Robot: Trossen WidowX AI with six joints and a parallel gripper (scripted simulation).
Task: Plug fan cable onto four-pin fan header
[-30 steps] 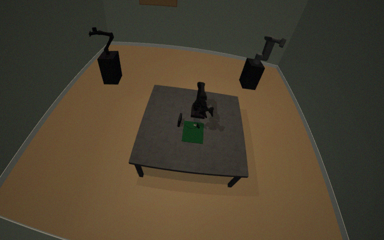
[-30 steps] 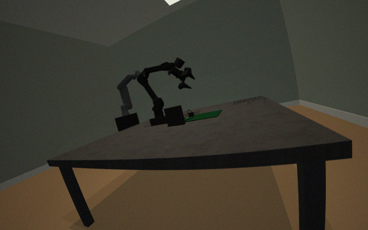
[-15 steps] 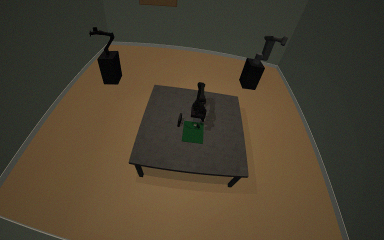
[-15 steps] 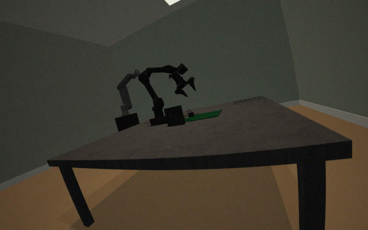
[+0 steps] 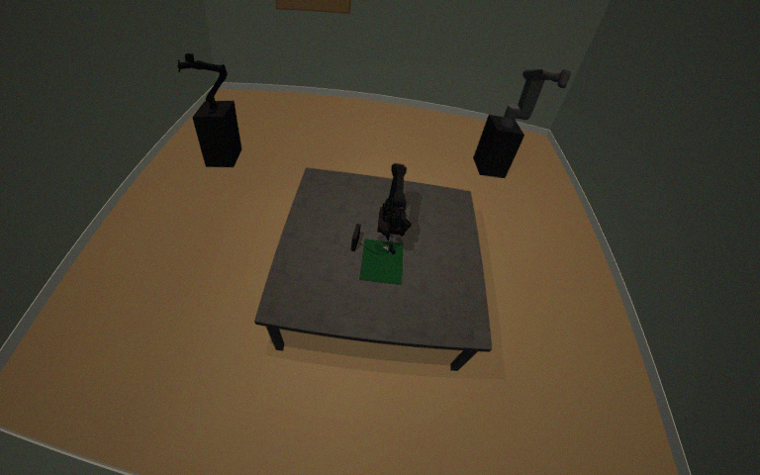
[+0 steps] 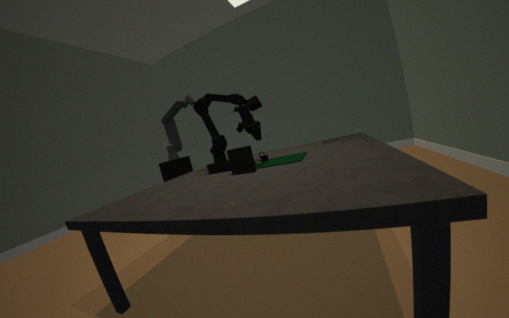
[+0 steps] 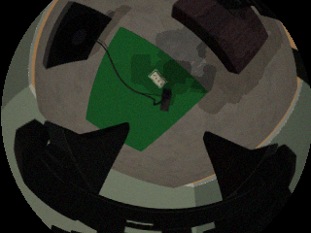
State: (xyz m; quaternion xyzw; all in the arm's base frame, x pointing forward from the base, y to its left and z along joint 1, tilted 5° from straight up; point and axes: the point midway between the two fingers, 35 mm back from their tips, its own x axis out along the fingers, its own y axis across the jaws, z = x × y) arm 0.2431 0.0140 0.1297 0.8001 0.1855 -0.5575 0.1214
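Note:
My gripper is open and empty, above the board and clear of it. The green board lies flat on the table. The pale four-pin header shows on it, uncovered in the wrist view. The black plug rests on the board beside the header, off its pins. The cable loops from the plug to the black fan, which stands beside the board. The plug's exact tilt is unclear in the dim views.
The table bears the board and the fan. My arm's dark base stands close to the board's edge. Two other arms stand on black pedestals away from the table.

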